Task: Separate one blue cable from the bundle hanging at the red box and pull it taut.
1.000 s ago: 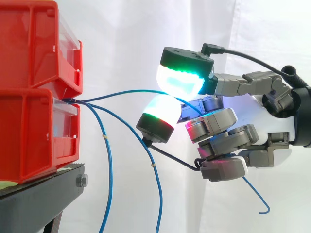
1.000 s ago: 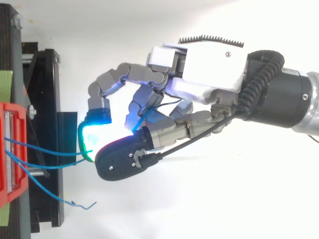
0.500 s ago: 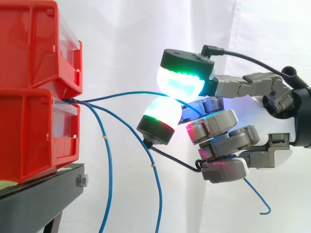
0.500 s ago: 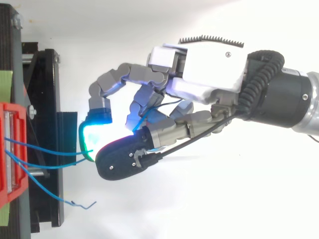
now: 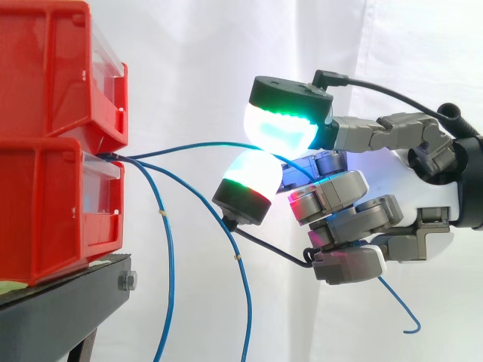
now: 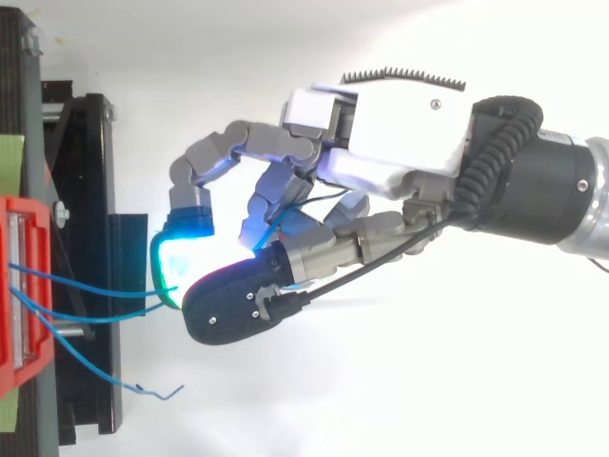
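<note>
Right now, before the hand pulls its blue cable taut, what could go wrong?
The held blue cable is thin and runs between the hand's pads, so it may slip. A second hanging cable passes close by the lower pad and might be dragged along. Pulling could shift the lower red bin.

Arm [image 6: 596, 205] comes in from the right, wrist [image 6: 533, 186] level. Hand [image 6: 390, 129] points left, palm side-on in the side view. Upper pad [image 5: 279, 124] glows cyan-green and lower pad [image 5: 253, 177] white with a red-green rim. The two are brought close together, pinching the cable [image 5: 196, 143]. Remaining fingers [image 5: 355, 226] curl in toward the palm, stacked below, the lowest with a magenta glow.
</note>
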`<action>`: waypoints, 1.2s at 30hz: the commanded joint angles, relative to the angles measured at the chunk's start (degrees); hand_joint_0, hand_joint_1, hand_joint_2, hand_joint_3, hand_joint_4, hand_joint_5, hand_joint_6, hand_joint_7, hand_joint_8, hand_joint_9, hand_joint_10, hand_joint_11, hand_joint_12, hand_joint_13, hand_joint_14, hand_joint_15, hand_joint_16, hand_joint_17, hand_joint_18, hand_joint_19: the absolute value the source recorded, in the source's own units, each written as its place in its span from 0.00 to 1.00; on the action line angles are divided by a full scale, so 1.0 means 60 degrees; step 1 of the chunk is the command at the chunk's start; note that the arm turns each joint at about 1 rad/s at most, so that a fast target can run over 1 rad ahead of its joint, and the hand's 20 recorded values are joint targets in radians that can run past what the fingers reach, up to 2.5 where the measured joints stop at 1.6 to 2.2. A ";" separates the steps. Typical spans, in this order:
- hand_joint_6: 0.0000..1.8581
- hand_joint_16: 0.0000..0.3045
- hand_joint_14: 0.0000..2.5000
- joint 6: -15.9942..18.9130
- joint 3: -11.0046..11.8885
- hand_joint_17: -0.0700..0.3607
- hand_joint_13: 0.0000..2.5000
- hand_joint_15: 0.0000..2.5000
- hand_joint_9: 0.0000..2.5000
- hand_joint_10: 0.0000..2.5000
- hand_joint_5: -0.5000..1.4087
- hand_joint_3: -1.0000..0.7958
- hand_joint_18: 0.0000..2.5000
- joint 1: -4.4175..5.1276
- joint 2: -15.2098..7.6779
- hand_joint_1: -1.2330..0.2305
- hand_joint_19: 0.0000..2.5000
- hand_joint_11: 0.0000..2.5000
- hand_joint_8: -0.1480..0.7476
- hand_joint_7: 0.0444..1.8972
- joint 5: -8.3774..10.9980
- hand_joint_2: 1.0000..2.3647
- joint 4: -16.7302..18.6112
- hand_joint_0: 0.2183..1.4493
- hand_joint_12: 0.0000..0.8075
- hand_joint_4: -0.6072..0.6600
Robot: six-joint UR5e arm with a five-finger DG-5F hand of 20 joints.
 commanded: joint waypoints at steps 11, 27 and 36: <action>0.48 0.16 0.75 0.0000 0.0000 0.41 0.49 0.58 0.47 0.17 0.17 0.52 0.51 0.0000 0.0000 0.36 0.46 0.67 0.54 0.62 0.0000 0.02 0.0000 0.35 0.46 0.54; 0.48 0.16 0.73 0.0000 0.0000 0.41 0.49 0.59 0.47 0.16 0.17 0.52 0.51 0.0000 0.0000 0.35 0.46 0.68 0.54 0.62 0.0000 0.02 0.0000 0.35 0.46 0.54; 0.48 0.16 0.73 0.0000 0.0014 0.41 0.49 0.59 0.48 0.16 0.17 0.52 0.51 0.0000 0.0000 0.35 0.46 0.68 0.54 0.62 0.0000 0.02 0.0000 0.35 0.46 0.54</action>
